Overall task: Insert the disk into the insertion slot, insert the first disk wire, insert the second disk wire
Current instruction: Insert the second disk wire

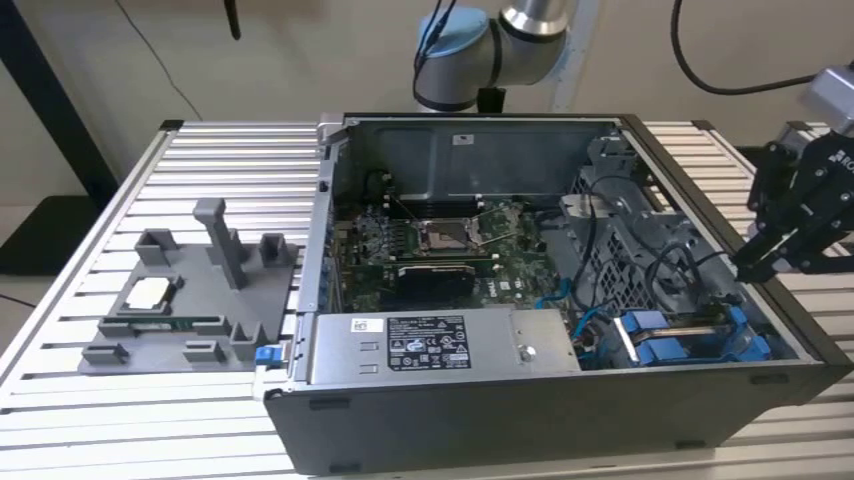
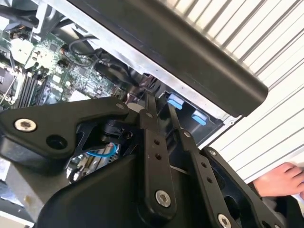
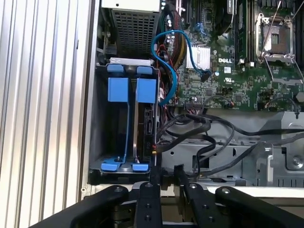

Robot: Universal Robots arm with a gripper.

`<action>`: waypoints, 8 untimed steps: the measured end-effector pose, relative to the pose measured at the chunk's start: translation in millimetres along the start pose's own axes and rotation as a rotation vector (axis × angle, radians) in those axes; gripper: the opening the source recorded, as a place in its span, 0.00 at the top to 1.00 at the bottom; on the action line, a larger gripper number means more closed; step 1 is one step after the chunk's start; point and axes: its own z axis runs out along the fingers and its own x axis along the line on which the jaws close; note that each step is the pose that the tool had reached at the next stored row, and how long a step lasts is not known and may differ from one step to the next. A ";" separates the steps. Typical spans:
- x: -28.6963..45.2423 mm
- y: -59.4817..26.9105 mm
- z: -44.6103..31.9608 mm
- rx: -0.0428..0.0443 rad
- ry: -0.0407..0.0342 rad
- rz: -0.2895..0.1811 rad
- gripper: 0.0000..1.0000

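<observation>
The insertion slot is a dark metal bay with bright blue tabs in the case's corner, also seen in the exterior view. The disk stands on edge inside it, held in its blue carrier, connector side facing the motherboard. A blue wire loops from the board towards the bay. Black wires lie beside the disk's connector; I cannot tell whether any is plugged in. My gripper hovers just inside the case wall by the bay, its fingers a little apart and holding nothing. It also shows at the exterior view's right.
The open computer case rests on a slatted metal table. A grey labelled power-supply box sits along the case's front. A grey fixture holding small parts stands at the exterior view's left. A person's hand rests on the table.
</observation>
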 end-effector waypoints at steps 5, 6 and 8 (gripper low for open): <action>0.5 -4.2 0.5 -0.0009 -0.0075 0.000 0.73; 0.6 -4.3 0.7 -0.0011 -0.0079 0.001 0.73; 0.8 -4.4 0.9 -0.0012 -0.0095 0.004 0.73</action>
